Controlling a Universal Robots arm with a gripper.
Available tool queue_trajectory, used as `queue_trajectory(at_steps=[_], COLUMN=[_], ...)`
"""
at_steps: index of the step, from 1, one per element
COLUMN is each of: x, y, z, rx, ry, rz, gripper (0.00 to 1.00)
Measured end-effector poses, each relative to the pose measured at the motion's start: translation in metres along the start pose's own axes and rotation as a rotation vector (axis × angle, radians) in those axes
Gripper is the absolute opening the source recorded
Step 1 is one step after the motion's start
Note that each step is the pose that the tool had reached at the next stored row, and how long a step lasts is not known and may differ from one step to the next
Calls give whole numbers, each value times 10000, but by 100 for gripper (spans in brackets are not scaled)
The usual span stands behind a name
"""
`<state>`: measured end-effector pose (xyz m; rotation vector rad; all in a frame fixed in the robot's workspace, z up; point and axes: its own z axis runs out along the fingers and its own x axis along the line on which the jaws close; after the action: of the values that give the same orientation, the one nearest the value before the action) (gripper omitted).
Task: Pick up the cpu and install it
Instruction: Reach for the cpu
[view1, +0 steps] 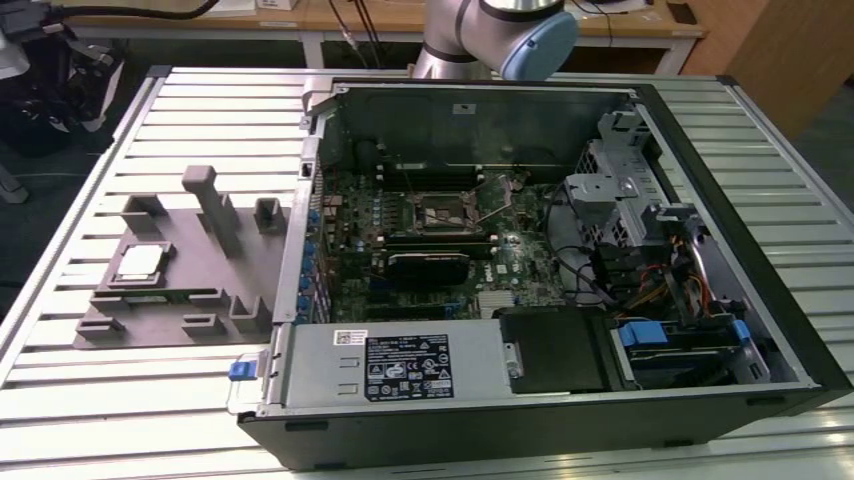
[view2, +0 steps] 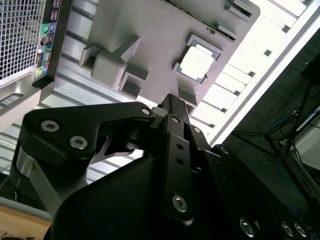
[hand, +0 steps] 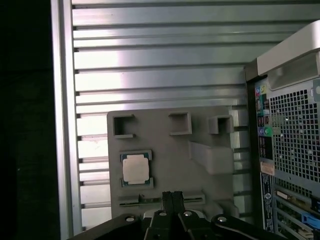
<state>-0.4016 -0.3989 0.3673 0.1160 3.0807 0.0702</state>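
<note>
— Where is the cpu?

— The small flat square cpu (view1: 140, 262), silvery-gray on top with a pale rim, lies flat in a square pocket of a gray moulded holder block (view1: 174, 300). That block sits on the ribbed aluminium table (view1: 80, 380), at the exterior view's left.

— And your hand?

— My black gripper (hand: 172, 194) hangs high over the holder block, apart from the cpu. In both wrist views the fingers (view2: 170, 102) are pressed together with nothing between them.

— What lies beyond?

— Just beside the block, toward the exterior view's right, the open black computer tower (view1: 747, 250) lies on its side. Inside it, on the green motherboard, I see the square metal-framed socket (view1: 441, 212), well apart from the cpu. In the first wrist view, the tower's perforated rear panel (hand: 295, 130) borders the block.
</note>
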Motion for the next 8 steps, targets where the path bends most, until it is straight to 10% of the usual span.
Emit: queue_trajectory(at_steps=[8], x=[12], y=[-5], z=[97], rx=[-5], ry=[12], rz=[1], gripper=[11])
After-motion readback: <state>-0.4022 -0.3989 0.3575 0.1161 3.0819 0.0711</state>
